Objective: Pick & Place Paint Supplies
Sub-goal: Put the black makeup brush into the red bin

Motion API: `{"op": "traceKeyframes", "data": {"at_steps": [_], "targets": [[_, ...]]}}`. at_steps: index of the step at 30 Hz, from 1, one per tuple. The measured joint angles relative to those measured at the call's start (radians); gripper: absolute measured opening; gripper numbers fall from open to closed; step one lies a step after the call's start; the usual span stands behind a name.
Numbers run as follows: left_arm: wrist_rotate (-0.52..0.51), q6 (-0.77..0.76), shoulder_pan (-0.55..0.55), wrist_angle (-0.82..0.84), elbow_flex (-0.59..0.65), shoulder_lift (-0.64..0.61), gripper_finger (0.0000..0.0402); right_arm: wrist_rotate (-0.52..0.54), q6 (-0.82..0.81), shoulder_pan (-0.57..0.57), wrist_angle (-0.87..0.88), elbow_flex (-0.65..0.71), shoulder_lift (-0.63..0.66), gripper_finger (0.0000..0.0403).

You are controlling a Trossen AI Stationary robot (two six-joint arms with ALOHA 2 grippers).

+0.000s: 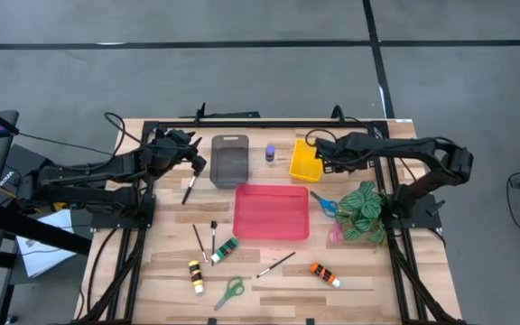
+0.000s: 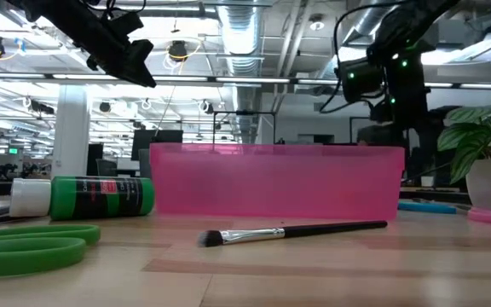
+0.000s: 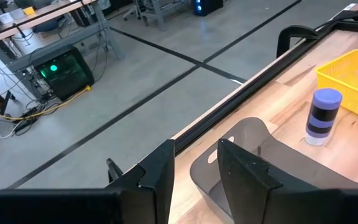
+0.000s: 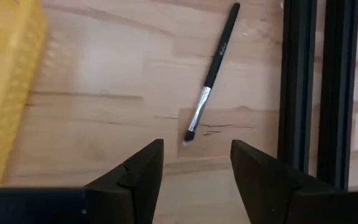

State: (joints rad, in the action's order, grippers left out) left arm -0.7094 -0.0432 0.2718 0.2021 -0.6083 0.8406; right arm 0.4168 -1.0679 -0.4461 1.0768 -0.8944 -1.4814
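Note:
My left gripper (image 3: 196, 174) is open and empty, raised over the near-left corner of the grey tray (image 3: 241, 155), with a purple bottle (image 3: 321, 116) standing beyond it. In the high view my left gripper (image 1: 193, 163) hovers above a dark paintbrush (image 1: 189, 190). My right gripper (image 4: 196, 168) is open and empty above a thin paintbrush (image 4: 210, 81), which lies flat on the wood beside the yellow tray (image 4: 8, 93). Near the table's front lie two brushes (image 1: 204, 239), a green tube (image 1: 224, 251), a yellow tube (image 1: 195, 275), green scissors (image 1: 230, 291), another brush (image 1: 276, 264) and an orange tube (image 1: 325, 273).
A red tray (image 1: 272, 212) sits mid-table. Blue scissors (image 1: 325, 205) lie between it and a leafy plant (image 1: 365, 212) at the right. Dark frame rails (image 4: 316, 93) run along the table's right side beside the brush. Cables trail from both arms.

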Motion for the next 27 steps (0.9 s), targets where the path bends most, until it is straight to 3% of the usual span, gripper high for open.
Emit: {"op": "traceKeyframes", "data": {"at_steps": [11, 19, 27], "targets": [[0.0, 0.003, 0.0, 0.0, 0.0, 0.0, 0.0116, 0.002, -0.009, -0.008, 0.007, 0.0, -0.116, 0.0109], [0.0, 0.001, 0.0, 0.001, 0.0, 0.0, 0.0116, -0.008, -0.014, -0.02, -0.051, 0.048, -0.16, 0.0103], [0.0, 0.001, 0.0, 0.0, 0.0, 0.0, 0.0117, -0.055, -0.029, -0.033, -0.178, 0.142, -0.063, 0.0103]]}}
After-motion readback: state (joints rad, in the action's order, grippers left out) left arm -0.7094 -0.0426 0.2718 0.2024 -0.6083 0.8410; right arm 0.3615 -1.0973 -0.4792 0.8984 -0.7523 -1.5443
